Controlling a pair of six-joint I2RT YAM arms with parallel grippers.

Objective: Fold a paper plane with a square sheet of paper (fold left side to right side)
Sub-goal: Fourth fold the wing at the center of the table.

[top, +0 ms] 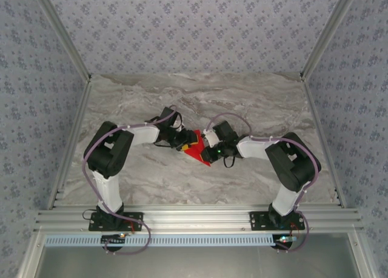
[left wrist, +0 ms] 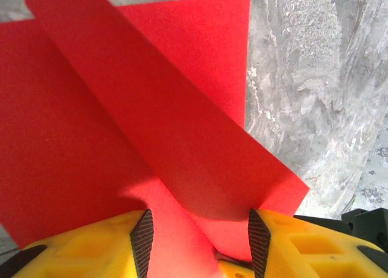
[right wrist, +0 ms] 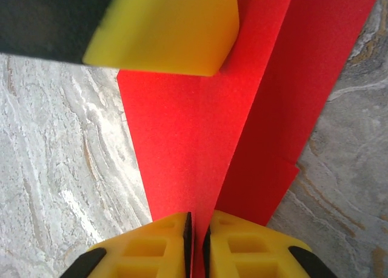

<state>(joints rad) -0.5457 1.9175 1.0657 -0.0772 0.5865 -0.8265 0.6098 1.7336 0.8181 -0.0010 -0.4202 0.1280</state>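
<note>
Marble table (top: 254, 102): partly folded red paper (top: 197, 147) at centre, between arms. We see right gripper (right wrist: 197, 235) pinching centre crease, left gripper (left wrist: 200, 241) spread astride raised flap. Next, we judge: flatten flap.

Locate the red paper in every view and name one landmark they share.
Top external: red paper at mid-table, between left pincer and right pincer.
Left wrist: red paper covers left and centre, with a flap rising diagonally between the left pincer's open jaws.
Right wrist: red paper runs from the upper right down between the right pincer's close-set jaws.
Shared landmark: grey marble tabletop.
</note>
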